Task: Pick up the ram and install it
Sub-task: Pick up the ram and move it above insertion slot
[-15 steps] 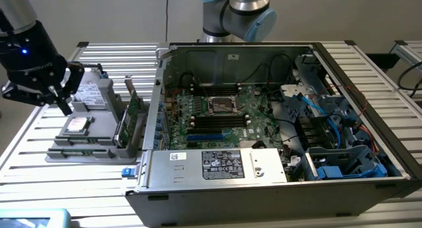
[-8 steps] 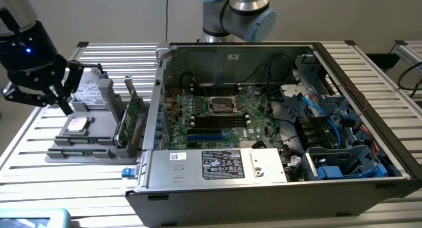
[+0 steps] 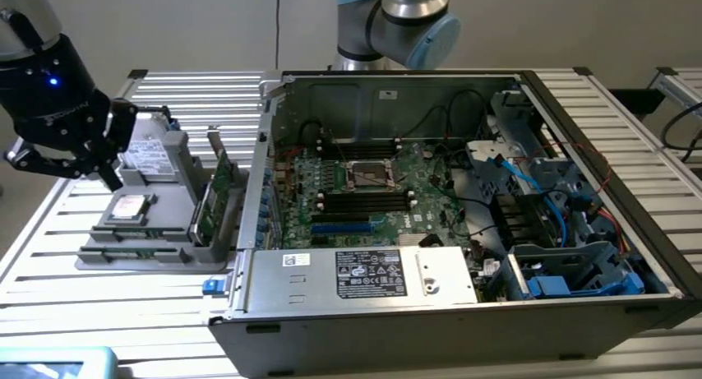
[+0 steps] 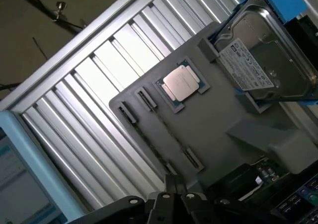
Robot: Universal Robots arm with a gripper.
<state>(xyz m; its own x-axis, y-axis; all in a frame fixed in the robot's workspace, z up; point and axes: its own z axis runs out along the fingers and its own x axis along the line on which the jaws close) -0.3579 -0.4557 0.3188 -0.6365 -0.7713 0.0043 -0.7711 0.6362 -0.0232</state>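
Claw (image 3: 110, 180) clenched shut, hanging above the grey tray (image 3: 131, 256), just over the CPU (image 3: 131, 205), hard drive (image 3: 145, 153) behind

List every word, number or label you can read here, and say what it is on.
No text reads clearly.
power supply label: print too small to read.
hard drive label: blurred, unreadable.
case wall sticker: too small to read.
processor: no legible marking.
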